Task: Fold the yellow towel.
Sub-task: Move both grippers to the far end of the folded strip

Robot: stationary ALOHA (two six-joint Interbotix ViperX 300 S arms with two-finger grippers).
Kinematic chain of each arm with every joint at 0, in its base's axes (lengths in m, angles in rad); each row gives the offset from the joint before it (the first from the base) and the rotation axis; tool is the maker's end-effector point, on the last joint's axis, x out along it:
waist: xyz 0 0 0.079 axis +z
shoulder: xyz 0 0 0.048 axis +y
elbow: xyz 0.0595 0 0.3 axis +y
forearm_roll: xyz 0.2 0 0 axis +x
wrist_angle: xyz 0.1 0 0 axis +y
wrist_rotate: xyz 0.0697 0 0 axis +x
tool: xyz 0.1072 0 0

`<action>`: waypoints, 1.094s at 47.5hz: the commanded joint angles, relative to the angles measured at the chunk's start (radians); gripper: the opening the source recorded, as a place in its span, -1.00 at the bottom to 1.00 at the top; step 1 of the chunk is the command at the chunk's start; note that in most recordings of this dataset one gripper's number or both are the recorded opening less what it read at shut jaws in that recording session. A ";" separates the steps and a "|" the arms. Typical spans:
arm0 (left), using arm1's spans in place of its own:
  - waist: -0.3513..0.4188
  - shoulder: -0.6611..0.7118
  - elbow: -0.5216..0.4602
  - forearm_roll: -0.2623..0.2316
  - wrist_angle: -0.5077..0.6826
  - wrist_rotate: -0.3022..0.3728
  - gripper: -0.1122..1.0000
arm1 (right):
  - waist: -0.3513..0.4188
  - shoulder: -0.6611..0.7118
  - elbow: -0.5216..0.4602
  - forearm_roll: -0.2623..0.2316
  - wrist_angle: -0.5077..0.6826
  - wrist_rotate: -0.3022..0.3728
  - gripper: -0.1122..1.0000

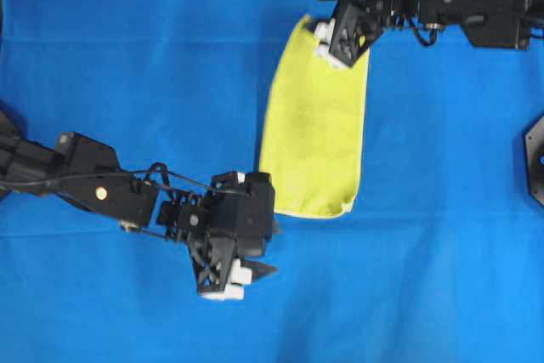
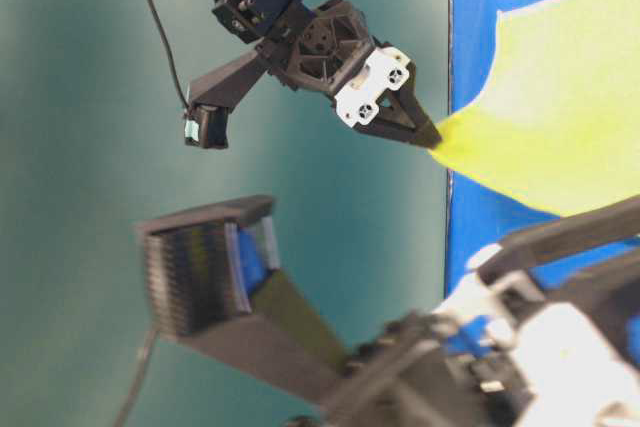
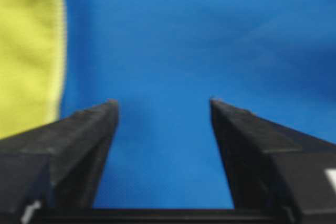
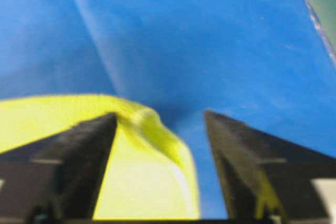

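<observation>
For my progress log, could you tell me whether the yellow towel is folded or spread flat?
Folded: the yellow towel lies as a narrow strip with a rounded fold edge.

The right tool point(image 1: 342, 47) hides the yellow towel point(image 1: 314, 125)'s far corner overhead. At table level the left tool point(image 2: 300, 307) is blurred, the towel cropped.

Bright even light; wrist views soft; table-level foreground heavily blurred.

yellow towel point(image 1: 314, 129): bright yellow, paler hem | table cloth point(image 1: 127, 57): plain blue | arms: black
</observation>
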 commanded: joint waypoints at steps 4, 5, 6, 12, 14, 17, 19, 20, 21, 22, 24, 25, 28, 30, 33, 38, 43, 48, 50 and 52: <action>-0.003 -0.104 -0.008 -0.002 0.087 -0.005 0.43 | 0.008 -0.041 -0.017 -0.005 -0.002 -0.014 0.28; -0.003 -0.112 -0.008 -0.002 0.095 -0.005 0.43 | 0.011 -0.048 -0.017 -0.006 0.002 -0.018 0.28; -0.003 -0.118 -0.009 -0.002 0.101 -0.003 0.43 | 0.014 -0.054 -0.017 -0.006 0.002 -0.021 0.29; -0.002 -0.167 -0.006 0.003 0.118 0.011 0.43 | 0.046 -0.109 -0.006 -0.006 0.012 -0.051 0.29; 0.005 -0.181 -0.005 0.003 0.120 0.014 0.43 | 0.057 -0.132 0.002 -0.008 0.017 -0.051 0.29; 0.014 -0.204 0.002 0.003 0.121 0.025 0.43 | 0.071 -0.169 0.015 -0.006 0.026 -0.052 0.29; 0.023 -0.230 0.012 0.003 0.120 0.043 0.43 | 0.080 -0.196 0.029 -0.006 0.029 -0.052 0.29; 0.028 -0.239 0.018 0.003 0.117 0.054 0.43 | 0.086 -0.210 0.037 -0.006 0.029 -0.051 0.29; 0.032 -0.249 0.025 0.003 0.114 0.063 0.43 | 0.091 -0.229 0.044 -0.006 0.029 -0.049 0.29; 0.038 -0.259 0.029 0.003 0.112 0.074 0.43 | 0.094 -0.245 0.054 -0.006 0.029 -0.048 0.29; 0.048 -0.281 0.043 0.003 0.104 0.095 0.43 | 0.106 -0.288 0.075 -0.005 0.029 -0.044 0.29; 0.054 -0.290 0.049 0.003 0.098 0.106 0.43 | 0.110 -0.308 0.086 -0.005 0.029 -0.043 0.29; 0.071 -0.328 0.074 0.003 0.072 0.140 0.43 | 0.126 -0.368 0.121 -0.002 0.025 -0.041 0.29; 0.081 -0.356 0.092 0.005 0.049 0.158 0.43 | 0.133 -0.411 0.146 0.000 0.025 -0.038 0.29; 0.104 -0.408 0.129 0.003 0.005 0.187 0.43 | 0.150 -0.488 0.190 0.008 0.023 -0.038 0.29; 0.141 -0.489 0.198 0.003 -0.063 0.222 0.43 | 0.163 -0.595 0.256 0.025 0.021 -0.037 0.29; 0.193 -0.575 0.281 0.003 -0.117 0.238 0.43 | 0.164 -0.707 0.321 0.054 0.023 -0.037 0.29; 0.242 -0.666 0.350 0.003 -0.129 0.238 0.43 | 0.163 -0.802 0.383 0.072 0.020 -0.037 0.29; 0.259 -0.703 0.376 0.003 -0.130 0.238 0.43 | 0.164 -0.831 0.405 0.078 0.020 -0.037 0.29; 0.270 -0.730 0.397 0.003 -0.132 0.238 0.43 | 0.164 -0.857 0.433 0.087 0.018 -0.037 0.29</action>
